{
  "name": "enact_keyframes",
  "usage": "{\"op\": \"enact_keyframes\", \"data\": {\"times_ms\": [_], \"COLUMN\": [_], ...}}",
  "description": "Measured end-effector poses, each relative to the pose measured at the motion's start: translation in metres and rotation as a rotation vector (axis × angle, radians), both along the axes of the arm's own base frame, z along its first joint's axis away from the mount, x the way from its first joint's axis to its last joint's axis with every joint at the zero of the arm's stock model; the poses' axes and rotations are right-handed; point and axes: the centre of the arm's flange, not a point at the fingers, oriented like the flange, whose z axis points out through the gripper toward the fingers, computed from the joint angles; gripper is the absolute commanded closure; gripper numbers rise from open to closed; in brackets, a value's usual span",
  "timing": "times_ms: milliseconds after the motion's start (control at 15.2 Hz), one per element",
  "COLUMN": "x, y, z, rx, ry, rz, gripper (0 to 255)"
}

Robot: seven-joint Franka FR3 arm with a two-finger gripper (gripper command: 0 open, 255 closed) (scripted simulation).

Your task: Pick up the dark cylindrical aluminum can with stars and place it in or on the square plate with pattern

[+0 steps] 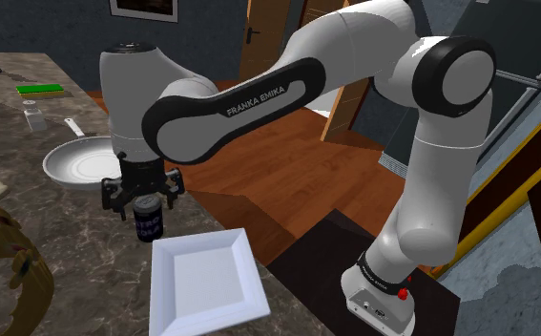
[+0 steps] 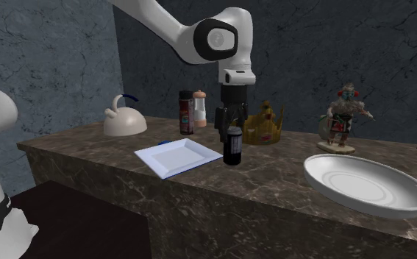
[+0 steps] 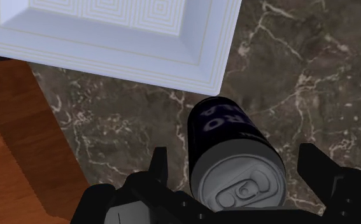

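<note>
A: Item one, gripper point(image 3: 236, 153): condition?
B: Released. Black fingers point(image 3: 160, 168) stood apart, one either side of the can point(image 3: 220, 127), neither touching it.
A: Item two, that can: location?
B: Upright on the dark marbled counter point(image 3: 300, 83), directly beneath the hand, its silver top between the fingers.
A: Item three, square plate point(image 3: 109, 38)?
B: White, with a nested-squares pattern; lay on the counter beyond the fingertips, near the can but apart from it

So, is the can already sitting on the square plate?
No: the dark can stands upright on the marble counter beside the square plate, not on it.
</note>
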Motion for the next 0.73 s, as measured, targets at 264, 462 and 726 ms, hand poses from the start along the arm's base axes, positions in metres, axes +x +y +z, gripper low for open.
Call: {"op": "enact_keyframes", "data": {"times_ms": [264, 462, 726], "x": [0.0000, 0.0002, 0.0006], "y": [0.0000, -0.0004, -0.0005], "z": [-0.0005, 0.0000, 0.0001], "rx": [0.000, -0.001, -0.001], "ry": [0.000, -0.001, -0.001], "rz": [0.000, -0.001, -0.001], "gripper": [255, 255, 255]}}
